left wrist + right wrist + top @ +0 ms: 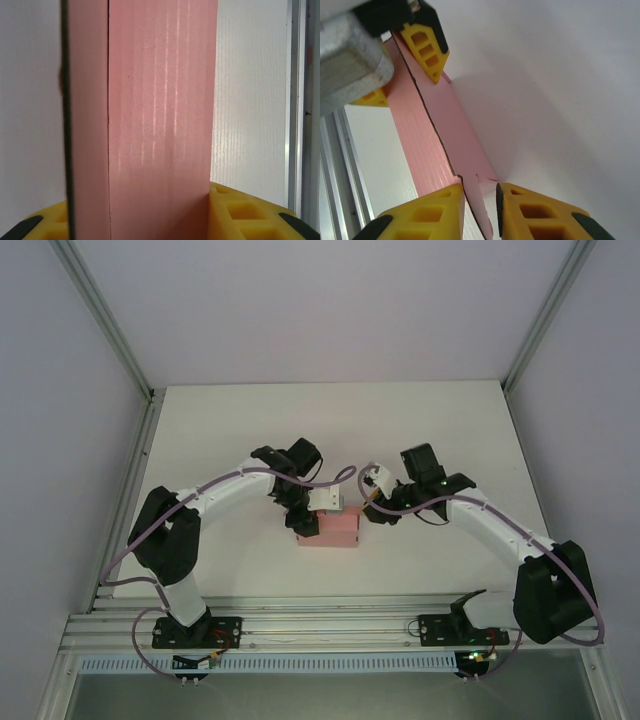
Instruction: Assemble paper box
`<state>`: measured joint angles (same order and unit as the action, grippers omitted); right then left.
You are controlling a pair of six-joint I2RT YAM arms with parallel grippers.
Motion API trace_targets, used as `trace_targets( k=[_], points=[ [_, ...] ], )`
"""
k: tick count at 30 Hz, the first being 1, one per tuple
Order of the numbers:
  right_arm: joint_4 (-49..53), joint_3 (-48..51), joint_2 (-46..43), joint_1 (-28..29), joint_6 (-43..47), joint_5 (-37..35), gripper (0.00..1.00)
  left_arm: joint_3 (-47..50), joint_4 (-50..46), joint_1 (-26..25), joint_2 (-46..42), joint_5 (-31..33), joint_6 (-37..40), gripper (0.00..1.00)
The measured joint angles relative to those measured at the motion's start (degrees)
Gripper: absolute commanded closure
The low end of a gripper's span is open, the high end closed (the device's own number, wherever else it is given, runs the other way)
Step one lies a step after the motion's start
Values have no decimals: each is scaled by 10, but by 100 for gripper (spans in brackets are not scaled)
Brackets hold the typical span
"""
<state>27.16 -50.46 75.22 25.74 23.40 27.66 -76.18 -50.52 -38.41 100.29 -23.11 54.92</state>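
— near edge first. what lies there?
— an aluminium rail (320, 630) runs across the front with both arm bases bolted to it. purple cables (118, 555) loop off the arms.
— where is the task's thing?
— the paper box (335, 530), pale pink card, lies at the middle of the white table (320, 420), between the two arms.
— left gripper?
— the left gripper (303, 518) is clenched on the box's left end. in its wrist view the card stands between the yellow fingers (245, 215), touching each, and blocks most of the table beyond. from above, the black body of the gripper covers that end of the box.
— right gripper?
— the right gripper (480, 189) sits at the box's right end. its jaws stand narrow about a thin pink flap (481, 210). one finger touches the card and a sliver of white shows beside the other. i cannot tell whether it pinches.
— anything obstructing there?
— the left gripper's grey housing (345, 65) fills the upper left corner of the right wrist view, hiding part of the box.
— far side?
— bare table, then metal posts (110, 330) and white walls (320, 300).
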Motion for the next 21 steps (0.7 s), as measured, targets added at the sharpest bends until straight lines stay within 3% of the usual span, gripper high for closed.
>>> trace_targets(
  k=[3, 13, 16, 21],
  points=[
    [10, 0, 1, 5, -1, 0, 91, -5, -4, 0, 3, 0, 0, 61],
    [-1, -5, -6, 43, -37, -67, 100, -5, -8, 3, 4, 0, -13, 62],
    [-15, -5, -8, 56, -82, -101, 100, -5, -3, 4, 4, 0, -30, 62],
    [-43, -4, -13, 98, -240, -183, 100, -5, 5, 5, 4, 3, -69, 62]
  ],
)
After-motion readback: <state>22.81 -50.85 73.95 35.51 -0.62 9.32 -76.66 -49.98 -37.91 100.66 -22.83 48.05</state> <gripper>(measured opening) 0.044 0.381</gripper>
